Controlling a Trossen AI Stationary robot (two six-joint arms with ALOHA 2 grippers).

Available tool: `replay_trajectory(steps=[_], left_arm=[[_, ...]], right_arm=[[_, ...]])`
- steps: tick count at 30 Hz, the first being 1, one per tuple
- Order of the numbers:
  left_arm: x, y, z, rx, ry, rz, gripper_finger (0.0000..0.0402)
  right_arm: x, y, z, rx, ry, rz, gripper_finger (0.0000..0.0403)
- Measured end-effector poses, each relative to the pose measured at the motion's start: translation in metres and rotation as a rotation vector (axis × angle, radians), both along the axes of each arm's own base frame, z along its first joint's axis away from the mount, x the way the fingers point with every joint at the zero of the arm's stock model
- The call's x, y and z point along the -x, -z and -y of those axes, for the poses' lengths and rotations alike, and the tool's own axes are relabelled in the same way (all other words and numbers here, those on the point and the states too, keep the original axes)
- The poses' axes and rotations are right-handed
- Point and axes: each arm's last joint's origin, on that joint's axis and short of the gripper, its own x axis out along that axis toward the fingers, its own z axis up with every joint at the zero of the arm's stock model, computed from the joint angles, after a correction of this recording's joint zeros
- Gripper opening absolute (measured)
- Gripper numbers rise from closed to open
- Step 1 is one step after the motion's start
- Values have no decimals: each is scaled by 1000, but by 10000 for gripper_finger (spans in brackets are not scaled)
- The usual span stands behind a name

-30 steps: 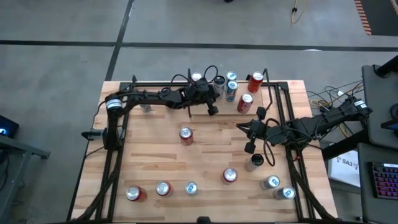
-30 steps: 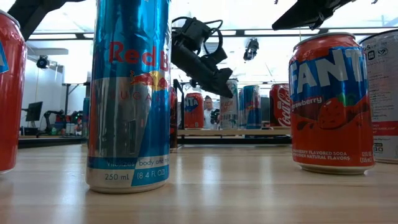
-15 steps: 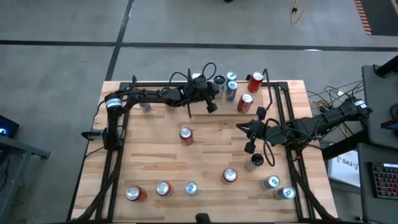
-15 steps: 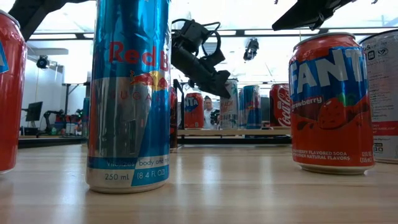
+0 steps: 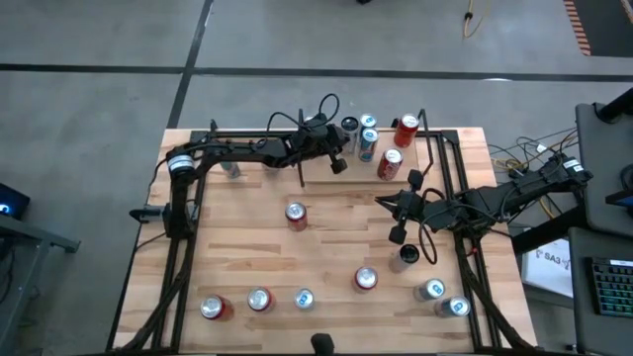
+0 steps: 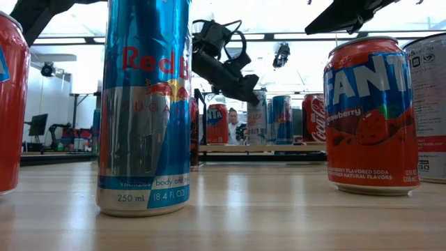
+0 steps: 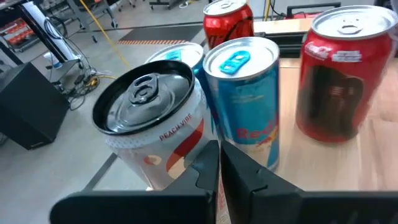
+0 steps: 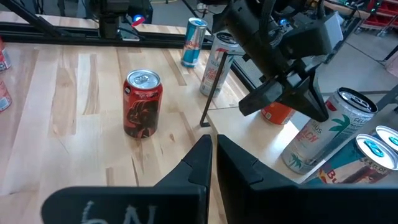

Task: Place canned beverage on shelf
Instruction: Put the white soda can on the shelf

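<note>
The shelf [image 5: 358, 178], a small light-wood board with black side rails, lies at the table's far edge and carries several cans standing upright on their bases. Among them are a white peach can [image 7: 155, 118], a blue can [image 7: 245, 106] and a dark red can [image 7: 339, 74]. My left gripper [image 5: 337, 166] hangs shut above the shelf's left part, pointing at the white and blue cans from close by, with nothing between its fingers. My right gripper [image 5: 382, 202] waits shut in the air over the table's right half.
Upright cans stand across the table: a red one [image 5: 295, 213] at the middle, another [image 5: 366, 279] nearer, several along the near edge [image 5: 259, 299], and a dark-topped one [image 5: 406, 257] beside the right arm. Black frame rails run along both table sides.
My left gripper, still shut, has swung a little toward the table's far edge and the cans on the shelf, and its tip has risen slightly. No can has moved.
</note>
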Motion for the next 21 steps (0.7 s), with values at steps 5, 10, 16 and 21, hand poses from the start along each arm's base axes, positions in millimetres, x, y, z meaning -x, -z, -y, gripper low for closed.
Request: replay_trajectory(steps=[5, 10, 16, 21], left_arm=[[3, -1, -8, -10, -18, 13, 0], [5, -1, -13, -6, -32, 14, 0], [5, -1, -12, -14, -27, 9, 0], [6, -1, -12, -6, -26, -10, 0]], right_arm=[[0, 0, 0, 2, 0, 0, 13], [0, 0, 0, 1, 0, 0, 13], [0, 0, 0, -7, 3, 4, 13], [0, 0, 0, -1, 1, 1, 13]])
